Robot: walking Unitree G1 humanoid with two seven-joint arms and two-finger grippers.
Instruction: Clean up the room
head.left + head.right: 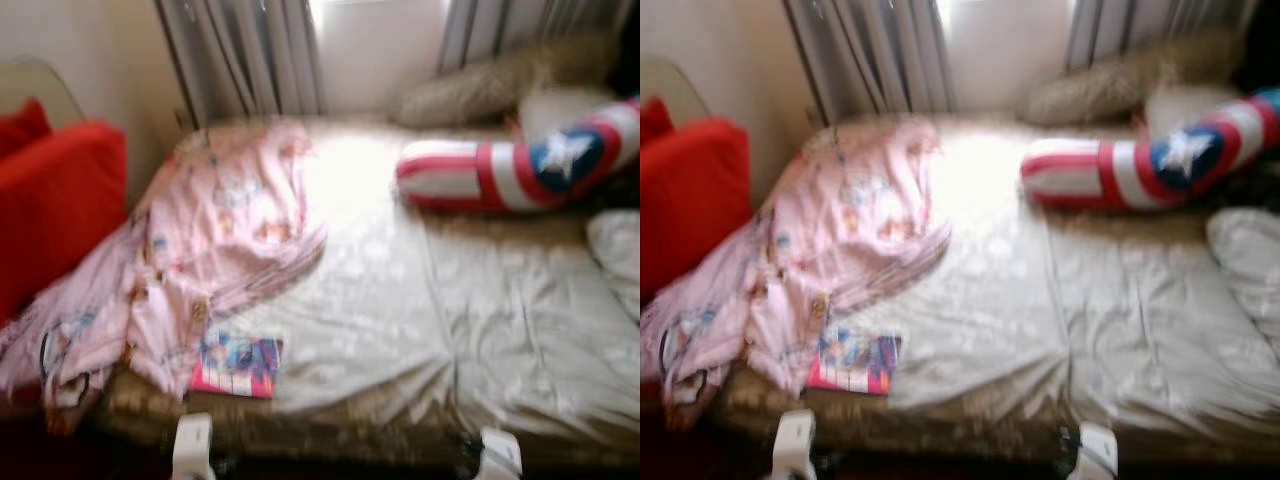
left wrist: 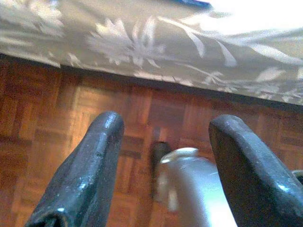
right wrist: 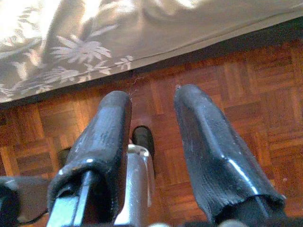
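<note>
A bed (image 1: 470, 330) with a beige flowered sheet stands before me. A crumpled pink printed blanket (image 1: 215, 230) lies on its left half and spills over the left edge. A colourful book (image 1: 238, 366) rests at the bed's front edge, partly under the blanket. A red, white and blue star pillow (image 1: 520, 168) lies at the head on the right. My left gripper (image 2: 165, 127) hangs open above the parquet floor beside the bed's skirt, holding nothing. My right gripper (image 3: 152, 97) hangs open over the floor in the same way.
A red cushion (image 1: 50, 205) sits left of the bed. A beige pillow (image 1: 470, 92) lies by the curtains (image 1: 250, 55) and bright window. White bedding (image 1: 618, 255) bunches at the right edge. Parquet floor (image 3: 265, 85) runs along the bed's front.
</note>
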